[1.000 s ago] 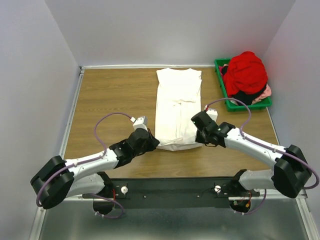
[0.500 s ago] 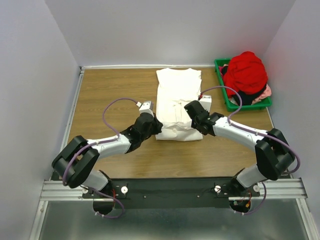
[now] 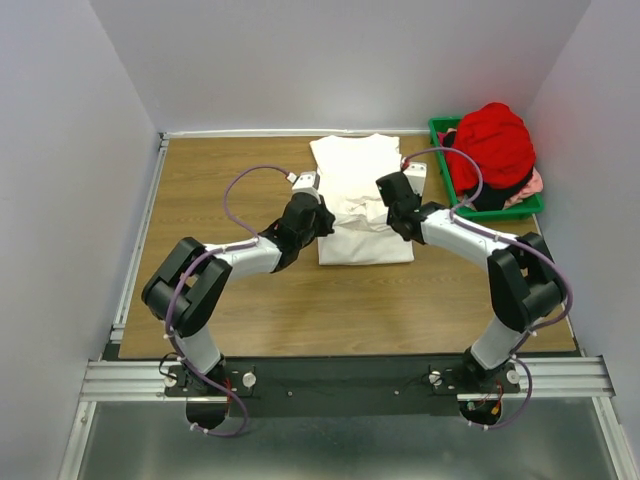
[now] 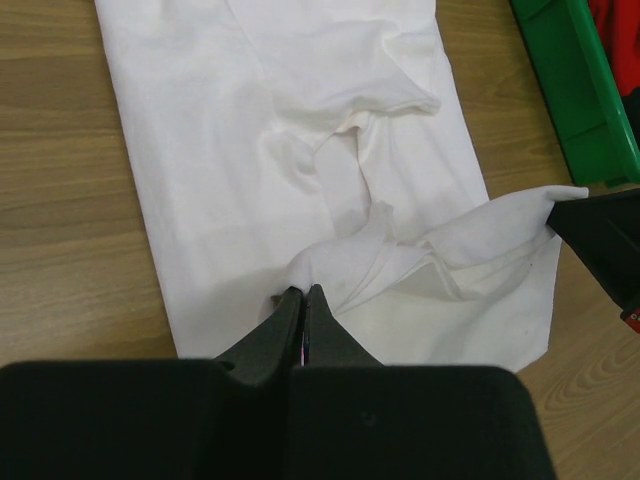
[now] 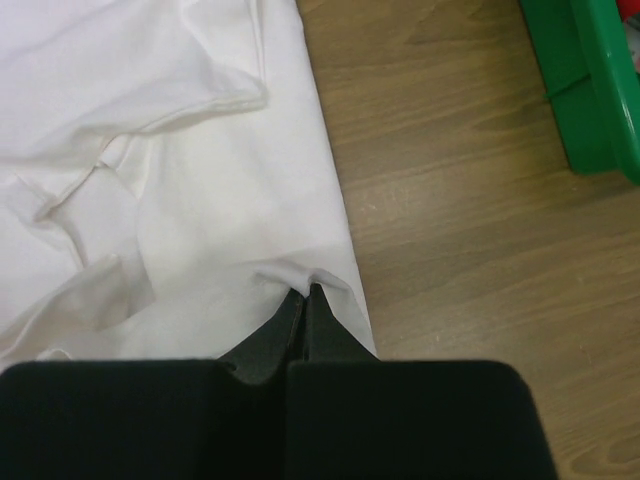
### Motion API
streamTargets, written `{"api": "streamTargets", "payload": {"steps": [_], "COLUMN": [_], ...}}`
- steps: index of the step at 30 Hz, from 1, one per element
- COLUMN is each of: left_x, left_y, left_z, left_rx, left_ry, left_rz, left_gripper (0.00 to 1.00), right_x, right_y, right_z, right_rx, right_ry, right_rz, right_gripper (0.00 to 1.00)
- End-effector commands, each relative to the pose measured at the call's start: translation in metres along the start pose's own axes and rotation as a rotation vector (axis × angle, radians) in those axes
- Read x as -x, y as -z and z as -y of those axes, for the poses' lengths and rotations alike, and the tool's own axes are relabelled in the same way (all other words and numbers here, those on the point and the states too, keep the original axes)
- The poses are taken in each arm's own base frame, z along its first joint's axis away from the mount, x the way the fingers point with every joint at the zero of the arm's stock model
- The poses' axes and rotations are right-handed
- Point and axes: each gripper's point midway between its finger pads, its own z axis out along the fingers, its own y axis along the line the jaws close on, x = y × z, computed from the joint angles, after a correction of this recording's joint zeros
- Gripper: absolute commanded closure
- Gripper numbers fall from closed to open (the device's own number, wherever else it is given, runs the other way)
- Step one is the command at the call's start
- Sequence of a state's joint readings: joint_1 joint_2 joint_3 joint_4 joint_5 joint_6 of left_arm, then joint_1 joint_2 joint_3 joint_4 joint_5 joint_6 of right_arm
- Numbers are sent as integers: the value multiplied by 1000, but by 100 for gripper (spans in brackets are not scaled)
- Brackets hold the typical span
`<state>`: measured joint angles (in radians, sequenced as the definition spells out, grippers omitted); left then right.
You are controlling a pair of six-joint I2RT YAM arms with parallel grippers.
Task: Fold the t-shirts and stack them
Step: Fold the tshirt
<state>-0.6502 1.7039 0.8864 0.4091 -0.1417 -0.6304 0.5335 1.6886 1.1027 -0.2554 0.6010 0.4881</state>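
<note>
The white t-shirt [image 3: 358, 190] lies lengthwise on the wooden table, its near part folded up over the middle. My left gripper [image 3: 322, 222] is shut on the shirt's lifted hem, pinching a bunch of white cloth [image 4: 330, 265] in the left wrist view. My right gripper [image 3: 392, 216] is shut on the hem's other corner [image 5: 300, 275] near the shirt's right edge. The red t-shirt [image 3: 490, 145] lies heaped in the green bin with dark and pink ones [image 3: 528, 185] under it.
The green plastic bin [image 3: 500, 210] stands at the table's back right corner; its wall shows in the left wrist view [image 4: 575, 95] and the right wrist view [image 5: 580, 80]. Grey walls close the table on three sides.
Both grippers have moved away from the near edge toward the back, carrying the shirt's near hem over its middle. The visible shirt has become shorter.
</note>
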Motion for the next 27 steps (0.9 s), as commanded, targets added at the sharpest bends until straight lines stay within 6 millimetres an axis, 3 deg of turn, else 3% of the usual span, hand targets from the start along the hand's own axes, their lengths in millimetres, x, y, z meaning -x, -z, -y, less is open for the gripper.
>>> {"api": "streamTargets", "payload": {"steps": [1,4,21,22,24,25,27], "left_x": [16,15,17,23,33,39,54], "left_y": [-8,-13,-39,-41,-41,-41,-37], "left_z": [-2,-9,-43,-42,-44,-44,-41], "left_rx": [-3,9,70,67,71,77,82], "left_ry": [-8,-6,34,36,43,44,35], "left_rz": [30,24,26,36,54,61,87], "left_gripper": [100,100,100,93,72,53,45], "right_x": [25,34,37,38,48,52,68], "right_y": [-18,-26,-67,-67,-66,-63,-52], "right_z": [-5,-7,-14,-16,-20,-21,-20], "right_rx": [-19,-20,-33,-23,-6,5,21], "right_ry": [14,18,53,57,59,55,43], "right_rz": [53,58,23,23,35,42,74], "right_gripper": [100,100,99,96,67,43,26]}}
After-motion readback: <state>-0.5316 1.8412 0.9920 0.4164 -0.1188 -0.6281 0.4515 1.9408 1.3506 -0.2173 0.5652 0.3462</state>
